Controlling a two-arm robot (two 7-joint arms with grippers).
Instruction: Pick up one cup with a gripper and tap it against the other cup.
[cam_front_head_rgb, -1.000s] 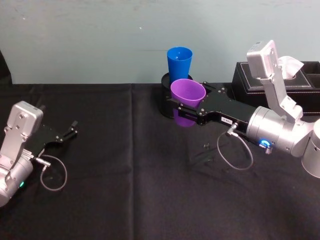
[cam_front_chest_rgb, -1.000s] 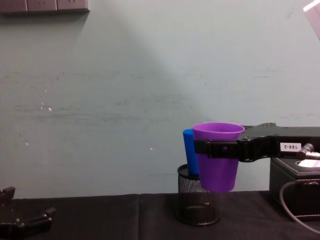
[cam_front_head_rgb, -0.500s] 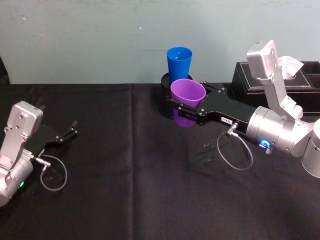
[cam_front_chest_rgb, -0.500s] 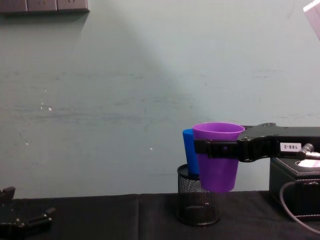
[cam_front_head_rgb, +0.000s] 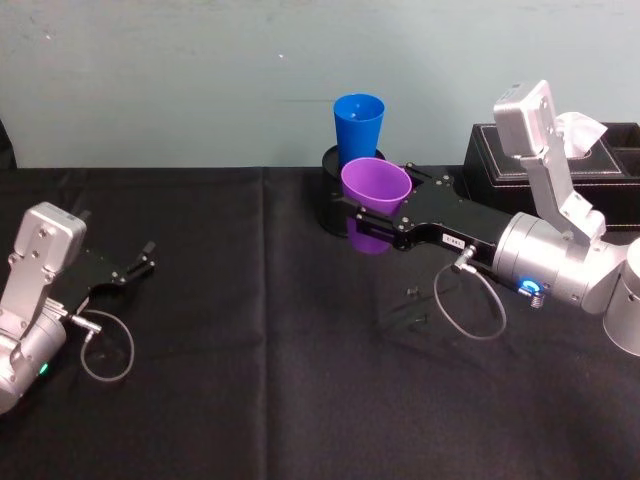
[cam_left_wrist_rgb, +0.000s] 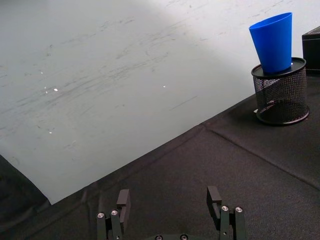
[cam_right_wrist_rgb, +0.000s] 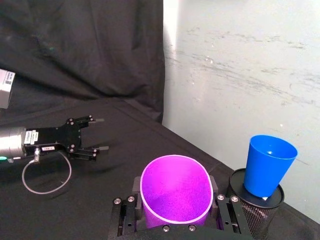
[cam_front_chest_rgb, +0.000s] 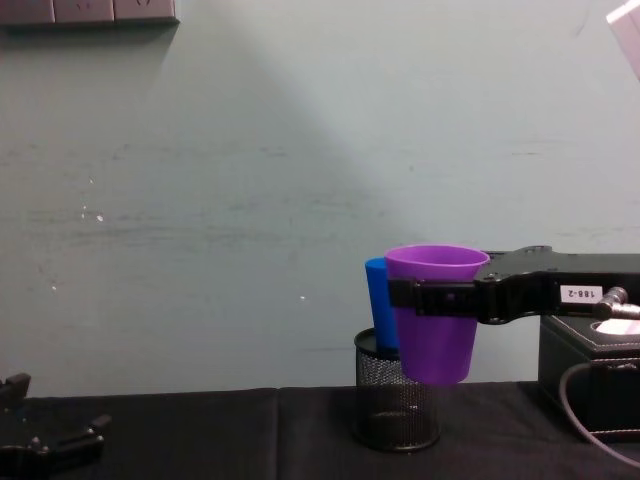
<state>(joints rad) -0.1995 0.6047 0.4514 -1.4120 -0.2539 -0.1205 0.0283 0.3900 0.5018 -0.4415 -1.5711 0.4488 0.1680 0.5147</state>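
gripping the purple plastic tapered tumbler (cam_front_chest_rgb: 433, 345) just below its rolled rim, the jaws of the right gripper (cam_front_chest_rgb: 432, 296) hold it upright, clear above the black-draped tabletop (cam_front_head_rgb: 250, 350). just beyond the jaw tips, the bright blue plastic tapered tumbler (cam_front_head_rgb: 359, 125) stands upright on an upturned black mesh pen holder (cam_front_chest_rgb: 395, 410); the right wrist view shows a gap between the two cups. the left gripper (cam_front_head_rgb: 135, 262) sits low, well apart from them, its jaws spread open and empty.
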